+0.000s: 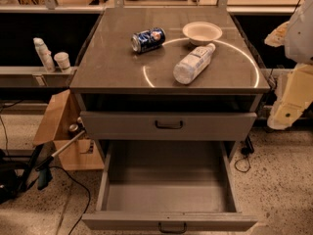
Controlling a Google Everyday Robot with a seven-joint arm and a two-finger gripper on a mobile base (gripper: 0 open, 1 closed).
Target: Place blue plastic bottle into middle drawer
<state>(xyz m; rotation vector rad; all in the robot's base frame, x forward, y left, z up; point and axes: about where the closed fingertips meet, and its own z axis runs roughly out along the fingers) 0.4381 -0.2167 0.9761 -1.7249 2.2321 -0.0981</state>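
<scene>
Cream-white arm at right edge — gripper raised beside the cabinet, state unclear.

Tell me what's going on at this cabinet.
The robot is meant to put the blue plastic bottle into the middle drawer. That drawer is pulled open with nothing in it. The bottle lies on its side on the cabinet top, near a soda can and a white bowl. The gripper is at the right edge of the view, beside the cabinet and clear of the bottle.
</scene>
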